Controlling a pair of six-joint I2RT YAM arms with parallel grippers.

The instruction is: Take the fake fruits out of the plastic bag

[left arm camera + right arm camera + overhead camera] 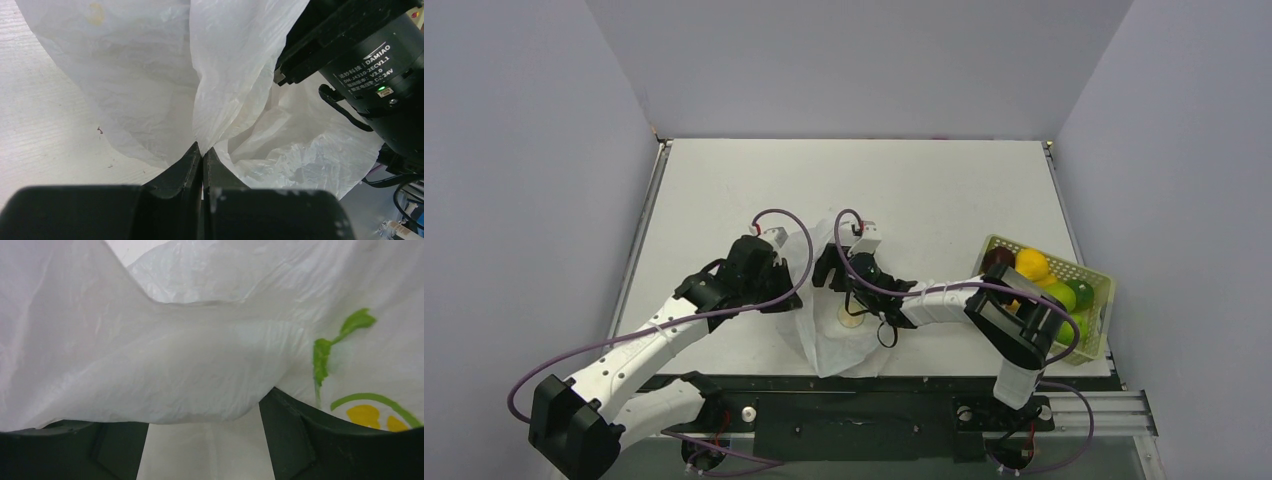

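The plastic bag [834,335] lies crumpled at the table's near middle, thin white film with a round yellow-green logo [371,413]. My left gripper [781,268] is at the bag's left edge. Its jaws [202,150] are shut on a fold of the film. My right gripper [828,266] is at the bag's upper part. Its fingers [295,430] stand wide apart, open, with film [175,375] draped over their tips. Fake fruits lie in the basket at the right: a dark purple one [996,260], a yellow one [1032,263] and green ones [1079,294]. No fruit shows inside the bag.
A pale yellow-green perforated basket [1090,272] sits at the table's right edge, beside my right arm's elbow [1014,325]. That arm's black motor housing [375,65] fills the upper right of the left wrist view. Grey walls enclose the table.
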